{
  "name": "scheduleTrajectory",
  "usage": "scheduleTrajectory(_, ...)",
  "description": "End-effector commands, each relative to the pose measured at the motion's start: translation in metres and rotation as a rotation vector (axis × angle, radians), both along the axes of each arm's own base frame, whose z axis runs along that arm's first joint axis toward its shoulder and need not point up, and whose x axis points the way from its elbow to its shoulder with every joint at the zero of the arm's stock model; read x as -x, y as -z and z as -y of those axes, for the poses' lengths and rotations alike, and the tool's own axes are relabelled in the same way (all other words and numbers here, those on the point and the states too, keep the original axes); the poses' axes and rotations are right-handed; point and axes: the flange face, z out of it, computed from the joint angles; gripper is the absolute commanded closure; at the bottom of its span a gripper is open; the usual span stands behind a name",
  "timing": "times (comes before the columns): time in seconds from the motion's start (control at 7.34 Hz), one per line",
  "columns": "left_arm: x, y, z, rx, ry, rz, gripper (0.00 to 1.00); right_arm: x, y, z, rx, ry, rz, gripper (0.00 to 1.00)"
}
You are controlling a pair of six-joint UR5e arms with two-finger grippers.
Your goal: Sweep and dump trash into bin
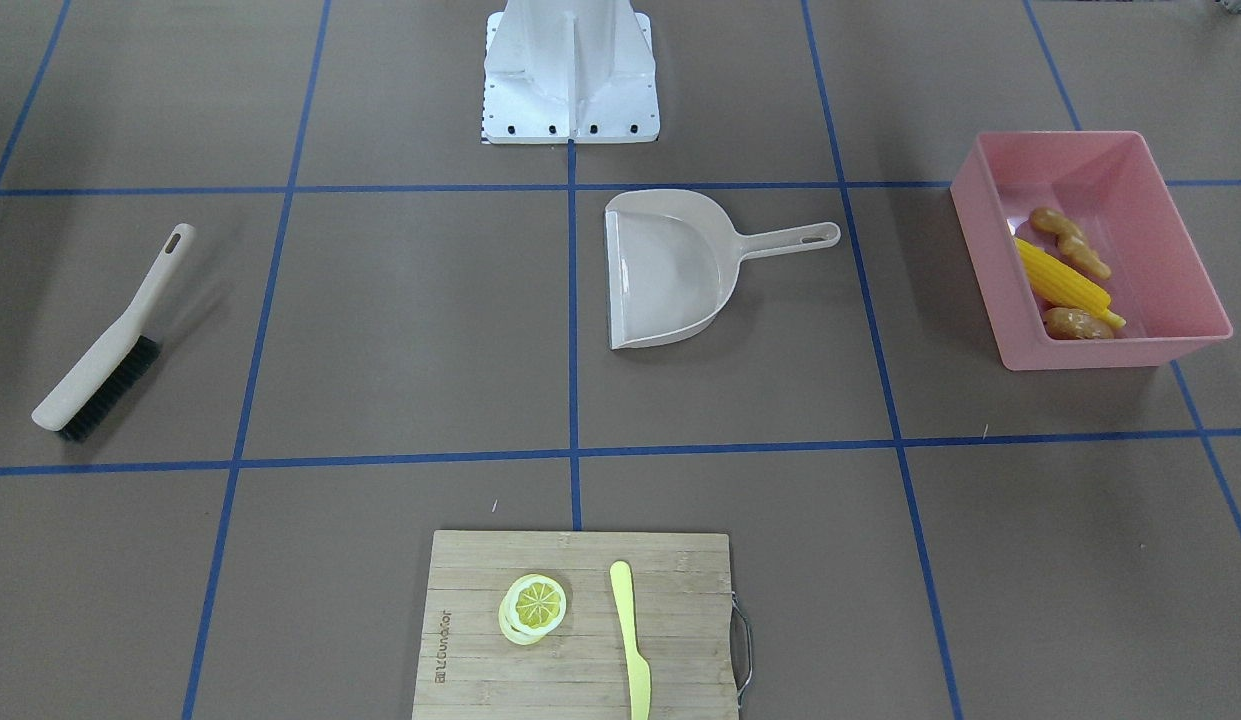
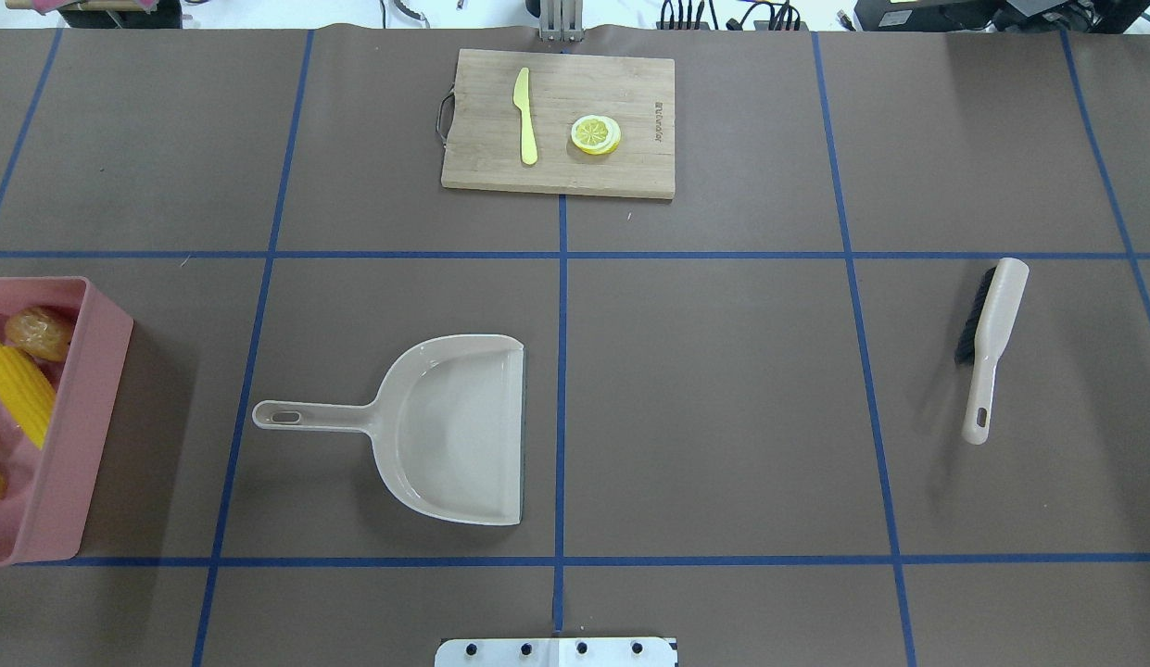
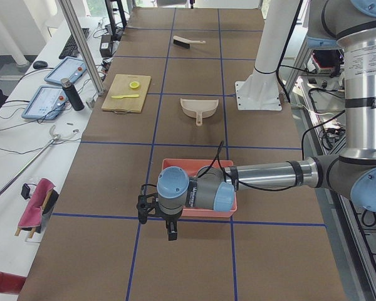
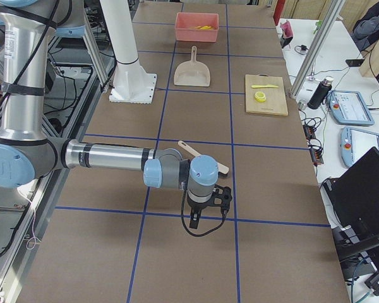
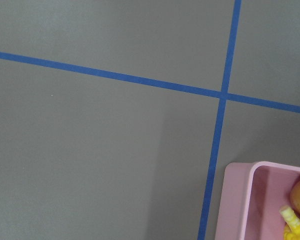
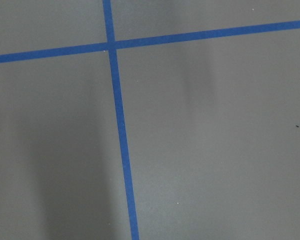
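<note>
Generally, the counter (image 2: 723,417) is covered in brown sheeting marked into squares by blue tape. A white bench with tablets and cables runs along its far side. A white pedestal (image 1: 570,80) stands at the robot's edge.

Writing: dark lettering is branded into the cutting board (image 1: 680,600), too small to read with certainty.

The left fingers (image 3: 171,232) hang over bare counter just beside the bin (image 1: 990,270). They show only in the side view, so I cannot tell whether they are released or clenched. The left wrist partly hides the bin in that view. The corn cob (image 1: 1060,280), ginger root (image 1: 1070,243) and potato (image 1: 1075,323) all lie inside the bin, close together along one wall.

The right fingers (image 4: 194,221) hang over a tape line. Their state likewise cannot be told. The brush (image 1: 110,350) lies near them, partly behind the right wrist.

The dustpan (image 1: 670,270) lies between the two sets of fingers, well apart from both. On the board, a lemon slice (image 1: 535,605) and a pale knife (image 1: 630,640) lie side by side, not touching.
</note>
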Motion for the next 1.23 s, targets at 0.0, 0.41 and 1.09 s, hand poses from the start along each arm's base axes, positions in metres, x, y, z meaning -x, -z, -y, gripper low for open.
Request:
scheduleTrajectory(0.0,0.004,0.014,0.009,0.034,0.009,0.013,0.01,0.0,0.0,0.0,0.001,0.0,0.0,0.0)
scheduleTrajectory(0.41,0.005,0.023,0.03,0.129,-0.005,0.05,0.01,0.0,0.0,0.001,-0.001,0.0,0.0,0.0)
scheduleTrajectory(1.09,0.005,0.012,0.015,0.134,-0.004,0.05,0.01,0.0,-0.007,0.0,0.015,0.0,0.0,0.0)
